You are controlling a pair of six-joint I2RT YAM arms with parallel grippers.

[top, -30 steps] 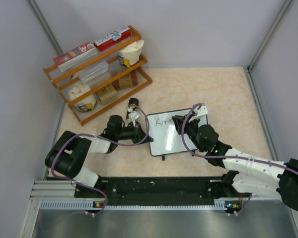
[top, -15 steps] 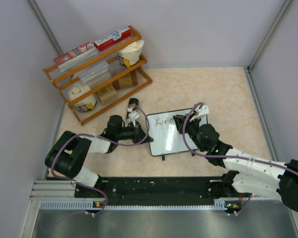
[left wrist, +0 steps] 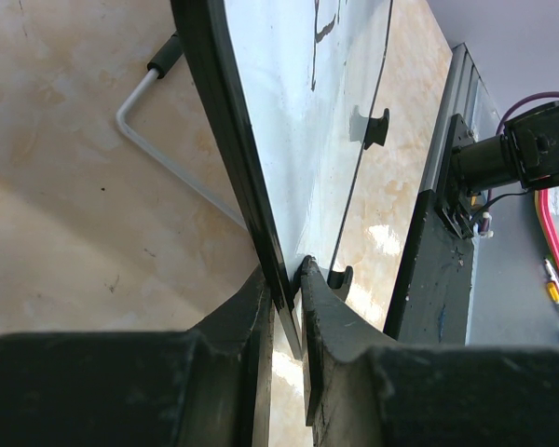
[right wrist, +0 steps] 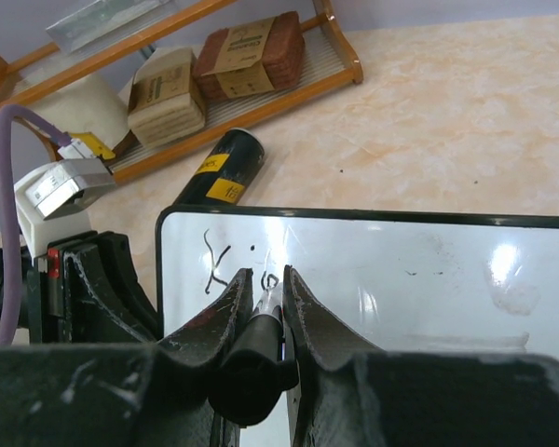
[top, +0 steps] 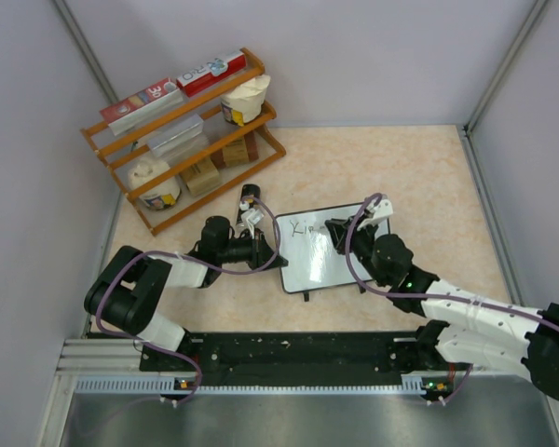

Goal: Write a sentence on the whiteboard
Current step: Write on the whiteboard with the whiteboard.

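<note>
1. Near the middle of the beige marbled tabletop, the small rectangular white whiteboard with a thin black frame lies between the 2 arms, its bent wire foot showing underneath.
2. The left gripper is closed on the whiteboard: its 2 black fingers pinch the frame at the board's left short edge, 1 on each face.
3. The right gripper is nearly closed around a black marker, clamped between both fingers. The marker's tip touches the white surface near the board's upper left corner.
4. A few thin black handwritten letters sit just left of that tip; from above they read as a short row.
5. A black cylinder with yellow labels lies just beyond the board's far edge, in front of an orange wooden rack holding boxes and tubs.
6. Compared with 1 second ago, the right gripper has shifted only slightly along the row of letters. The left gripper and the whiteboard have stayed put, and both grips are unchanged.
</note>
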